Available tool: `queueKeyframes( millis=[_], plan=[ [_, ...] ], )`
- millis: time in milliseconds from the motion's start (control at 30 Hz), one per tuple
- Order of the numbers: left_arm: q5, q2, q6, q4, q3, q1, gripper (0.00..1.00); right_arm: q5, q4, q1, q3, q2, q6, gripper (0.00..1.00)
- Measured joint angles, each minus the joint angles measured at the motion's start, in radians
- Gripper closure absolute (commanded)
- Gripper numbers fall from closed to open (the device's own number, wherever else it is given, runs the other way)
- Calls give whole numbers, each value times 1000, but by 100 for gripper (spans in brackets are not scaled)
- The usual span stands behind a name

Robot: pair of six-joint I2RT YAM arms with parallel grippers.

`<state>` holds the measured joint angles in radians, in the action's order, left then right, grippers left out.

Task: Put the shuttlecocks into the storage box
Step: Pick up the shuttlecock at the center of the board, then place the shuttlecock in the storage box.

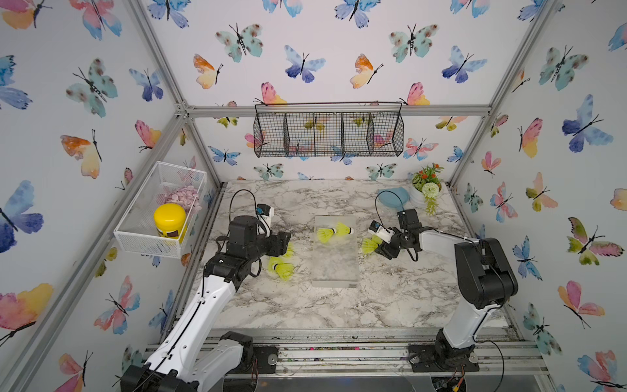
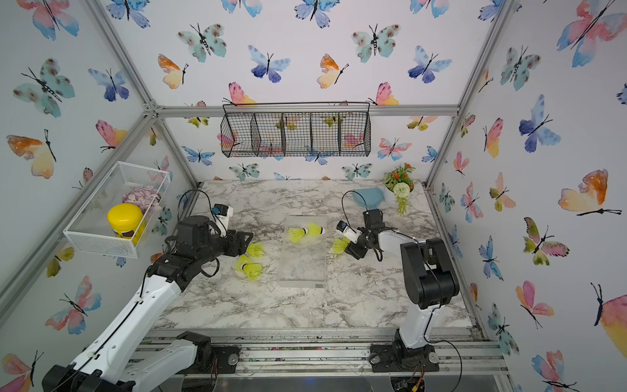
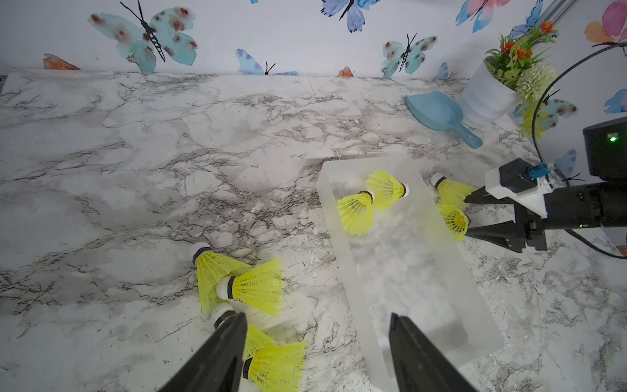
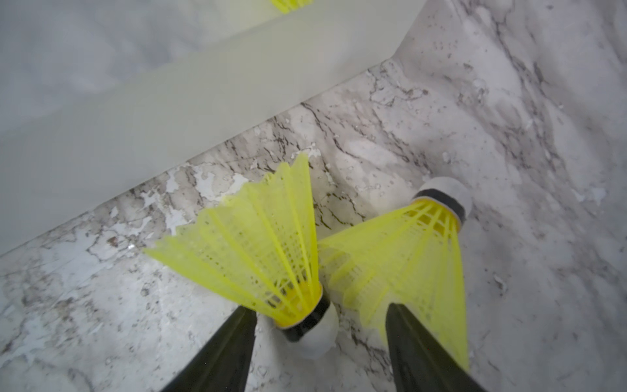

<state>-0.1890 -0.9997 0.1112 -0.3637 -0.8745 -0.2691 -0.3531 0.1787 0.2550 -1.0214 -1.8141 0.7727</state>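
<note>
The right jaws stand apart on either side of the white tip of one neon yellow-green plastic shuttlecock [image 4: 258, 244], not clamped on it. A second shuttlecock [image 4: 400, 258] lies right next to it on the marble-patterned desk [image 1: 305, 305], just beside the clear frosted rectangular plastic storage box [image 1: 334, 271]. Two more shuttlecocks [image 1: 325, 235] lie inside the box at its far end. The left jaws are also apart and hold nothing, hovering over a cluster of shuttlecocks [image 3: 258, 288] on the desk along the box's other long side.

gripper [image 4: 320, 308]: we see jaws apart astride a shuttlecock [image 4: 258, 244] tip | second shuttlecock [image 4: 400, 251] touches it | box [image 4: 169, 101] near | desk [image 4: 475, 118] marble
</note>
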Motion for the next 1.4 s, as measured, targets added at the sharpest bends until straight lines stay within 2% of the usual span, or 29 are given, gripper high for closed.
queueKeyframes(
  millis=[333,533,767,967,1033,1133,1267,1400],
  plan=[
    [0,0,0,0,0,0,29,-47,55,0,-26,-37,41,53],
    [0,0,-3,0,0,0,29,-44,65,0,-26,-37,34,69],
    [-20,0,-9,0,0,0,28,-33,60,0,-4,-5,14,71],
    [-195,-24,15,38,0,-5,29,-29,55,2,55,166,-49,73],
    [-247,-54,41,70,0,-34,29,-29,53,6,62,219,-75,73],
    [-304,-116,64,103,-12,-129,29,-29,53,16,64,280,-115,74],
    [-353,-220,64,131,-97,-260,29,-34,56,43,86,351,-156,74],
    [-388,-305,37,145,-184,-349,30,-41,75,69,106,417,-190,74]
  ],
)
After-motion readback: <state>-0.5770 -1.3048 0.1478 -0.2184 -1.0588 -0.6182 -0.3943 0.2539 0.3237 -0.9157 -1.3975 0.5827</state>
